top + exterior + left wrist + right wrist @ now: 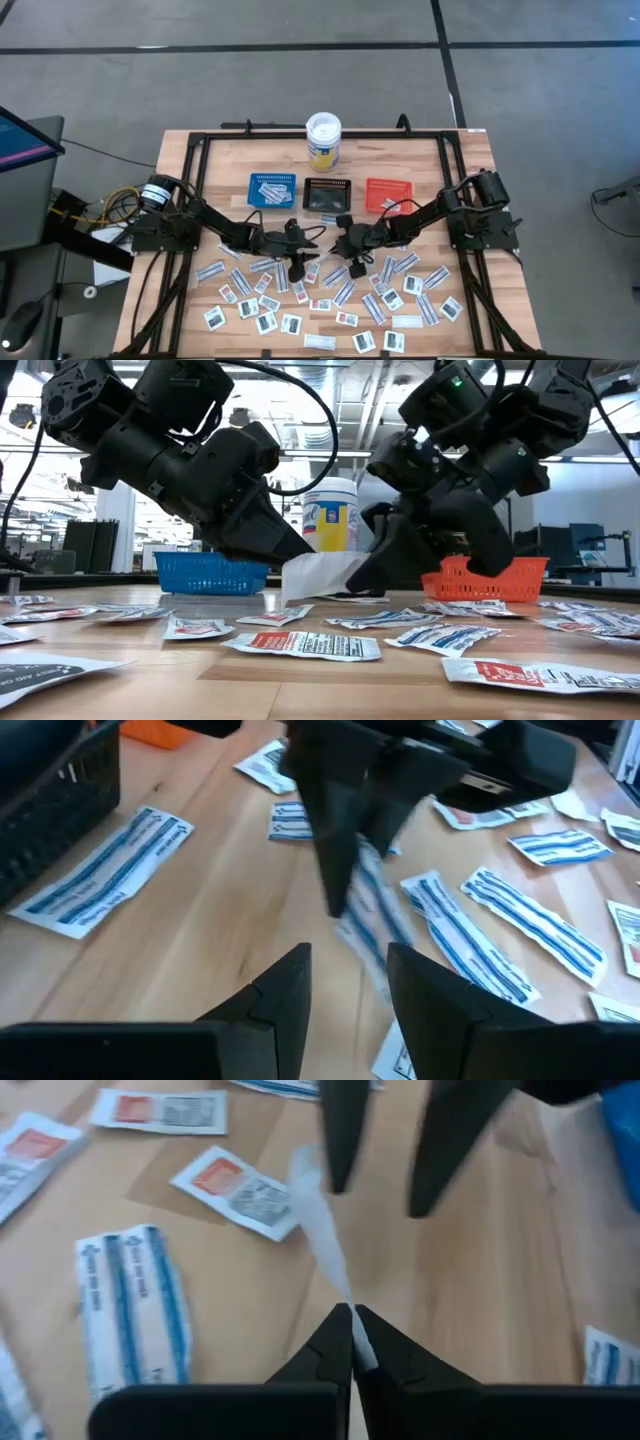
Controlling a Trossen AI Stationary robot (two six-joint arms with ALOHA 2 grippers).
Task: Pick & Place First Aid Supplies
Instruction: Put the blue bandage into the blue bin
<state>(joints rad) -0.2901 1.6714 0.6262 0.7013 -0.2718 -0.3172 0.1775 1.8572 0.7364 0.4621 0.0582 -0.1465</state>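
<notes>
First aid packets [330, 300] lie scattered flat over the near half of the wooden table. My right gripper [352, 1330] is at the table's middle, shut on a narrow white strip packet [320, 1230]. The packet [320, 575] reaches toward my left gripper [350, 990], which faces it from the left and is open. The packet's free end [380, 950] lies between the left fingers [340, 1140]; whether it touches them I cannot tell. My right gripper pinches one end of the strip packet [350, 1312] between its two fingertips. The fingers slant down from the table's right side. The packet stands on edge and sticks out past the fingertips toward my left gripper, raised above the table.
A blue tray [272, 190] with some packets, a black tray [327, 195] and an orange tray [388, 193] stand in a row behind the grippers. A white-lidded tub [323, 140] stands at the far edge. A black frame [200, 150] runs around the table.
</notes>
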